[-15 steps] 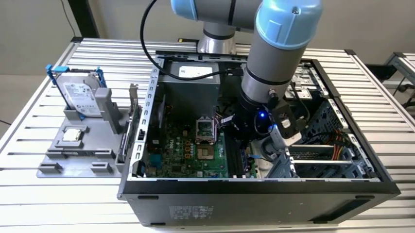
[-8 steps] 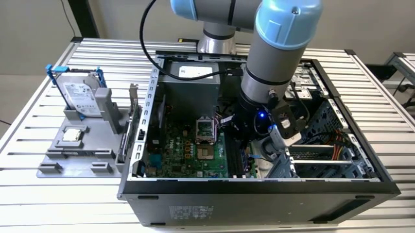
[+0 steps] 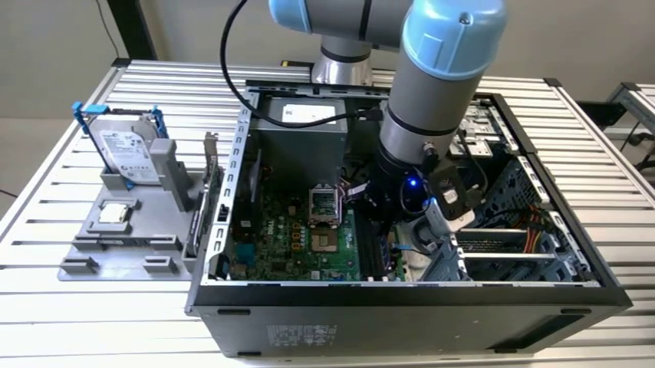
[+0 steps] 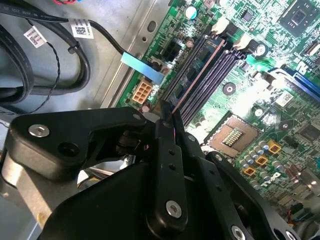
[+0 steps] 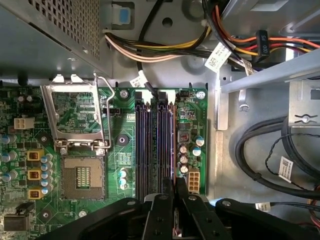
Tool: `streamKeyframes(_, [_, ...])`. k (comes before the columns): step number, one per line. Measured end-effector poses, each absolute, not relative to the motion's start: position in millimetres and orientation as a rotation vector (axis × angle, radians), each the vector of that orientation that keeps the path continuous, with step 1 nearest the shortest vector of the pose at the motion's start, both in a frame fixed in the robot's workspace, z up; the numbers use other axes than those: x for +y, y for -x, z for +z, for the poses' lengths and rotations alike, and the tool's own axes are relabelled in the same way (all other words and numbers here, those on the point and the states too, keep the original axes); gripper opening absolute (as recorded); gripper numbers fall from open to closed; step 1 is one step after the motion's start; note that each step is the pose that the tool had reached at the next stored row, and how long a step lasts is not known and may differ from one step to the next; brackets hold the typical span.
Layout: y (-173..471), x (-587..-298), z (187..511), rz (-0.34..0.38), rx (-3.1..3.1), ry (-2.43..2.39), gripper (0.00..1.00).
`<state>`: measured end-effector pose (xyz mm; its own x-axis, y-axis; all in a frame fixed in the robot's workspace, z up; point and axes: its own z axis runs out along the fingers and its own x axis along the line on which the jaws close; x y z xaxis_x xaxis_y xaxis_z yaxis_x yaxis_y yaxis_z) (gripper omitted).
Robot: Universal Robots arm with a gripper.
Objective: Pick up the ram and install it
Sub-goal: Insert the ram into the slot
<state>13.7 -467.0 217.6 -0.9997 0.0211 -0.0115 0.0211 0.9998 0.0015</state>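
A grey robot arm with pale blue joints reaches down into the open black desktop computer case (image 3: pixel 409 295), its black two-fingered gripper (image 4: pixel 167 117) pinched narrow on the ram (image 4: pixel 195 75), a long, thin circuit-board stick seen edge-on in the second wrist view. The stick runs straight out from between the fingertips and lies along the row of long black memory slots (image 5: pixel 152 145) on the green motherboard (image 5: pixel 75 150), directly below the gripper. That edge-on hold appears chosen so the stick's long edge lines up with a slot's length, which a straight push down would need. From these views it cannot be told whether the lower edge already touches a slot or hangs just above it, nor which slot of the row it is over.

Just beside the gripper's line, the silver processor socket (image 5: pixel 82 175) sits with its hinged metal frame (image 5: pixel 77 117) raised, apart from the slots. Black cables (image 4: pixel 45 45) curl beyond the board's edge on the gripper's far side, clear of the fingers.

Well away from the gripper, outside the case at the exterior view's left, a grey parts holder (image 3: pixel 128 230) carries a silver hard drive in a blue bracket (image 3: pixel 128 149) and a small square silver chip (image 3: pixel 115 213), both untouched on the slatted metal table (image 3: pixel 61 184).
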Motion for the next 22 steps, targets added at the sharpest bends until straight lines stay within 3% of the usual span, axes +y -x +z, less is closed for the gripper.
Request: streamKeyframes(22, [-13.1, -464.7, 215.5, 0.002, 3.13, -0.049, 0.0])
